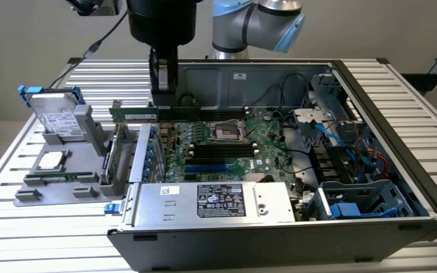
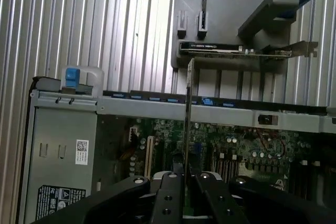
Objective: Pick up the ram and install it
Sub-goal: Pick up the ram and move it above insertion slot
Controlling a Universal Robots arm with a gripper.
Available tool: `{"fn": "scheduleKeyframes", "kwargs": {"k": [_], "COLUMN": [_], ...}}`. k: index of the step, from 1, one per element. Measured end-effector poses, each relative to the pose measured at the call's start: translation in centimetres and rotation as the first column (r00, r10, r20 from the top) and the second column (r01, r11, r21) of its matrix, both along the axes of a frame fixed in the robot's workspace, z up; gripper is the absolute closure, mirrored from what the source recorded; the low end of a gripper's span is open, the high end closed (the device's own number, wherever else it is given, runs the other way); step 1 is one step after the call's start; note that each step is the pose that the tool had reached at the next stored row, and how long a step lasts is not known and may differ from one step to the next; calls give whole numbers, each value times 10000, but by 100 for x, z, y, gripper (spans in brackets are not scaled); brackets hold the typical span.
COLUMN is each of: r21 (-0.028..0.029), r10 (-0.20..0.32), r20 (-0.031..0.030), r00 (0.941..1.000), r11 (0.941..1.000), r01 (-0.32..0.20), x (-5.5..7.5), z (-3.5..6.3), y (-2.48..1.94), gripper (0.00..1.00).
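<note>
The ram (image 1: 135,112) is a long green stick held level in the air, over the case wall nearest the grey fixture at the exterior view's left. My gripper (image 1: 164,95) comes straight down from above and is shut on the stick's upper edge near its middle. In the wrist view the ram (image 2: 189,108) shows edge-on as a thin line running away from my gripper (image 2: 185,181), over the case's metal rail. The black memory slots (image 1: 220,151) lie on the motherboard (image 1: 260,133), lower and toward the exterior view's right of the stick.
The open computer case (image 1: 400,131) lies on a ribbed metal table (image 1: 44,239). The power supply (image 1: 211,202) sits along its front. A grey fixture (image 1: 74,170) beside the case holds a hard drive (image 1: 59,120), a processor (image 1: 52,161) and a green expansion card (image 2: 236,51).
</note>
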State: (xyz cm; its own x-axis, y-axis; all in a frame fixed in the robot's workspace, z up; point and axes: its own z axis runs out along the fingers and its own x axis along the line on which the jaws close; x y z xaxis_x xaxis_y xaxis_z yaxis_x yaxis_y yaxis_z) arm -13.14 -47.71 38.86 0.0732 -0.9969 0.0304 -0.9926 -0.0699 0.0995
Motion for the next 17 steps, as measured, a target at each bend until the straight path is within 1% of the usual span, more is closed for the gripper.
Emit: {"fn": "scheduleKeyframes", "kwargs": {"k": [7,14,17], "r21": [26,78,92], "r10": [0,1,1], "r20": [-1,-4,-7], "r00": [10000,10000,10000], "r11": [10000,10000,10000], "r01": [0,-1,-1], "x": [323,643,778], "z": [0,0,-2], "y": [0,1,4], "gripper": [86,86,86]}}
